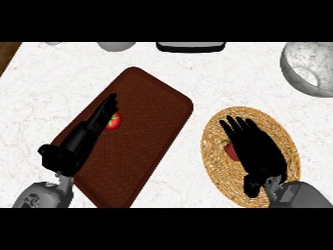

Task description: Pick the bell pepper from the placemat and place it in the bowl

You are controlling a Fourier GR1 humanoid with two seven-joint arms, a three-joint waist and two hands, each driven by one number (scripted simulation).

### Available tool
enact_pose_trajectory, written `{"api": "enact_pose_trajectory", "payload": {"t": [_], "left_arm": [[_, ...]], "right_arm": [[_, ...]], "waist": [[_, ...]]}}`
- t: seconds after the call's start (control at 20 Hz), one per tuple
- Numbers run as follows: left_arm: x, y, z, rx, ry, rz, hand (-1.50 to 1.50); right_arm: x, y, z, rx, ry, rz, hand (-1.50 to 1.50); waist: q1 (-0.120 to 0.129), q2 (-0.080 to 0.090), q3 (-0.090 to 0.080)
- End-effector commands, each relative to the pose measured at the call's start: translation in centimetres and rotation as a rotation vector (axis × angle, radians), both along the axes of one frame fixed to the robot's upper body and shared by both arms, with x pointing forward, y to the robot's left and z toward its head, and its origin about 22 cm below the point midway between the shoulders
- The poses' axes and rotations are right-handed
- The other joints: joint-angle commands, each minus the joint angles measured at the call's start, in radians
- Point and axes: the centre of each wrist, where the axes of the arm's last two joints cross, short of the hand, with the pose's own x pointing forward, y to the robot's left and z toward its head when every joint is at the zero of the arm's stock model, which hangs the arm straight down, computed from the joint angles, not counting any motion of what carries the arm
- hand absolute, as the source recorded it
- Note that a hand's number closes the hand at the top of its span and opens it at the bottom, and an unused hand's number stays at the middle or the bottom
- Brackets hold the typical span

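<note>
White marbled bench [197, 68] carries a dark brown rectangular mat [140, 146], where the left hand [90, 132], fingers straight, touches a red object [113, 121]. Right hand [255, 146], fingers straight and apart, covers the red bell pepper [231, 150] on the round woven placemat [288, 141]; grey speckled bowl [320, 68] stands far right.

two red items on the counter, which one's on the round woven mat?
The red item under the right robot hand. The other lies on the brown rectangular mat, beside the left robot hand.
</note>
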Motion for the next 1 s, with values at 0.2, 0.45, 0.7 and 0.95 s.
{"api": "enact_pose_trajectory", "payload": {"t": [0.2, 0.45, 0.7, 0.95], "left_arm": [[0.0, -0.8, 0.8, -0.005, -0.009, -0.019, 0.00], [1.3, -0.3, 0.0, -0.006, -0.005, -0.002, 0.00], [-0.3, -0.7, -0.7, 0.002, -0.004, -0.011, 0.00], [0.3, -0.2, -0.2, -0.007, -0.005, 0.007, 0.00]], "right_arm": [[3.1, -0.3, -1.3, -0.024, 0.023, -0.034, -1.50], [4.0, -2.9, -4.7, -0.015, 0.021, -0.043, -1.50], [3.2, -3.4, -4.4, 0.012, 0.026, -0.037, -1.50], [3.3, -1.7, -4.9, 0.063, 0.024, 0.056, 1.50]], "waist": [[0.002, 0.000, 0.000], [0.002, 0.001, 0.000], [0.000, 0.000, 0.000], [0.000, 0.000, 0.000]]}}
